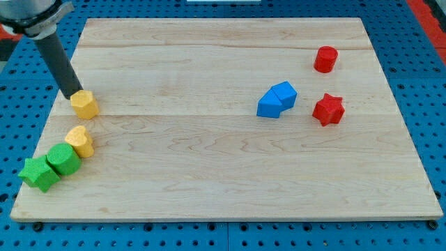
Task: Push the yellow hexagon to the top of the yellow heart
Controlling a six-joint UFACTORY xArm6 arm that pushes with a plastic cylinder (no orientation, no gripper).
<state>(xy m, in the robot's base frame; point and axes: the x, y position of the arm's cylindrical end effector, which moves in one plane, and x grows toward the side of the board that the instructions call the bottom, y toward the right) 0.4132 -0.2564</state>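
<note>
Yellow is the colour of both task blocks, and the yellow heart (pixel 81 141) is taken as the landmark for everything else. The yellow hexagon (pixel 85 104) lies above the heart in the view, close but apart from it, and seems already near its goal. The tip (pixel 72 95) is seen touching or just short of the hexagon's upper-left edge; contact cannot be confirmed. No jaws are carried by the rod, so nothing can be clamped and the hexagon can only be shoved.

A green cylinder (pixel 64 160) sits against the heart's lower left, with a green star (pixel 38 173) beyond it. Well to the heart's right lie two separate blue blocks that touch, a red star (pixel 328 109) and a red cylinder (pixel 325 59). All of these rest on the wooden board (pixel 230 174).

If any adjustment is needed, it is judged to be a small one. A short, slow push should be made through the hexagon's centre, aimed down toward the heart and slightly leftward, so that the block is not spun aside. The stroke is best stopped before the heart is struck, since a knock would probably disturb the heart and the green cylinder pressed against it.
</note>
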